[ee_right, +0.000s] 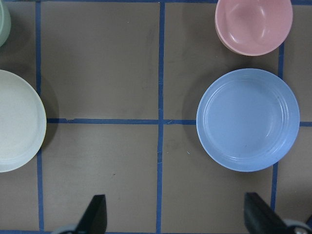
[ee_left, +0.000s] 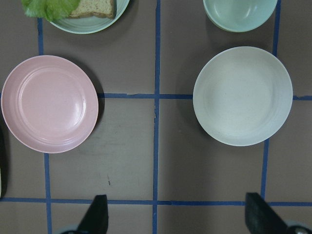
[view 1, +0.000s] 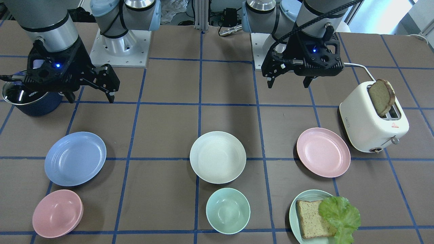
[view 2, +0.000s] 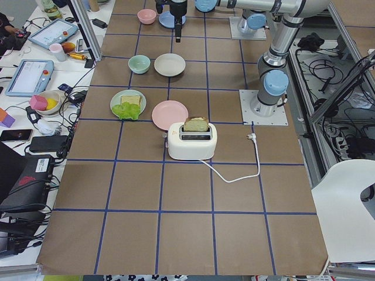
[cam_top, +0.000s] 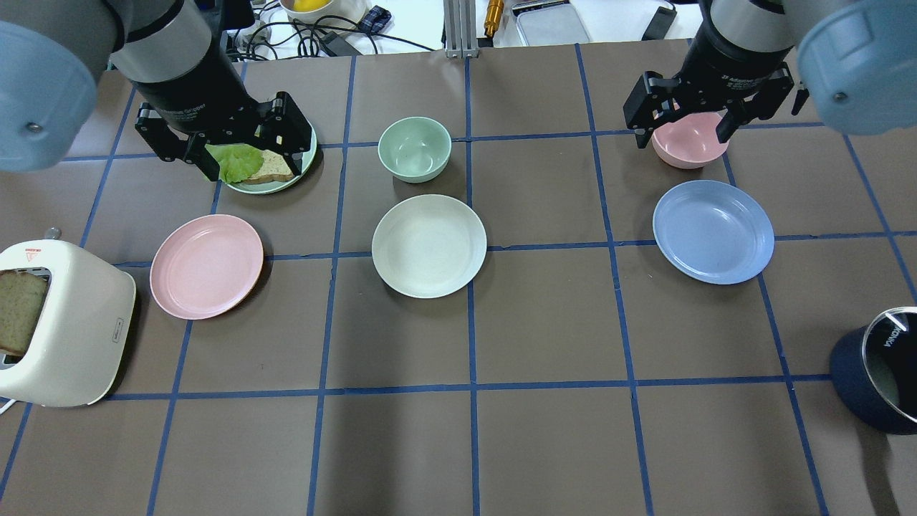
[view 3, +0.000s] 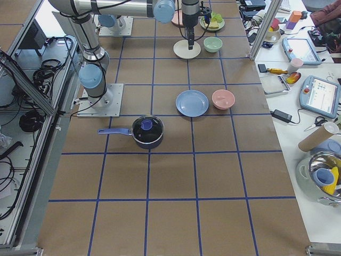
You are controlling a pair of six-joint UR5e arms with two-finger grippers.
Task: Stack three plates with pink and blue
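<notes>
Three plates lie apart in a row on the table. The cream-white plate (cam_top: 428,245) is in the middle, the pale pink plate (cam_top: 206,266) on the robot's left, the periwinkle blue plate (cam_top: 713,231) on its right. My left gripper (cam_top: 240,147) hangs open and empty high over the near side of the table, between the pink and cream plates; its wrist view shows the pink plate (ee_left: 49,103) and the cream plate (ee_left: 243,95) below. My right gripper (cam_top: 680,132) hangs open and empty high over the near side of the table, between the cream and blue plates; its wrist view shows the blue plate (ee_right: 247,119).
A white toaster (cam_top: 57,322) holding bread stands beside the pink plate. A pale green plate (cam_top: 266,188) with bread and lettuce, a mint bowl (cam_top: 414,149) and a pink bowl (cam_top: 688,147) lie beyond the plates. A dark pot (cam_top: 881,380) stands at the near right.
</notes>
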